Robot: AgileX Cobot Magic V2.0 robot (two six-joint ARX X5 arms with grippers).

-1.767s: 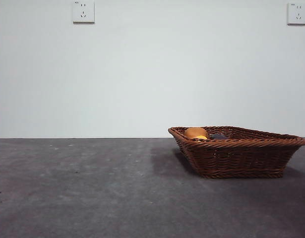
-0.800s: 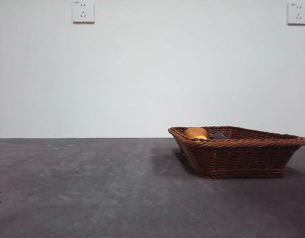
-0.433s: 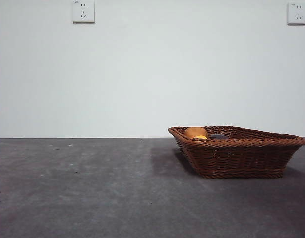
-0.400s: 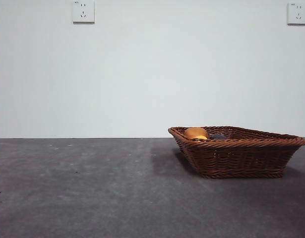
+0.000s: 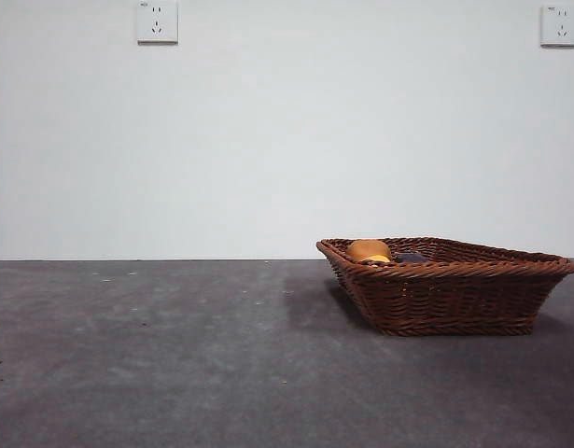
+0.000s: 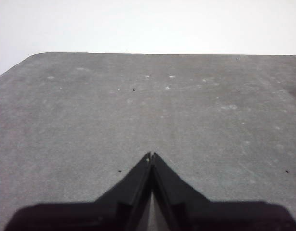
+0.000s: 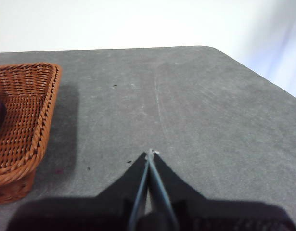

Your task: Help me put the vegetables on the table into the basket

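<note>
The setting reads as a bare test room or lab rather than a home. A plain white wall (image 5: 287, 140) carries two white power sockets (image 5: 157, 21) high up and nothing else. The desk (image 5: 175, 355) is a wide, dark grey matte slab with scuffs and specks, holding only a wicker basket (image 5: 455, 299). No furnishings or decoration show.

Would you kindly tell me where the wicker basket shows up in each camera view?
Front view: the basket sits right of centre on the table.
Left wrist view: not in it; only table.
Right wrist view: one corner of the basket at the left edge.
Shared landmark: its braided rim.
</note>
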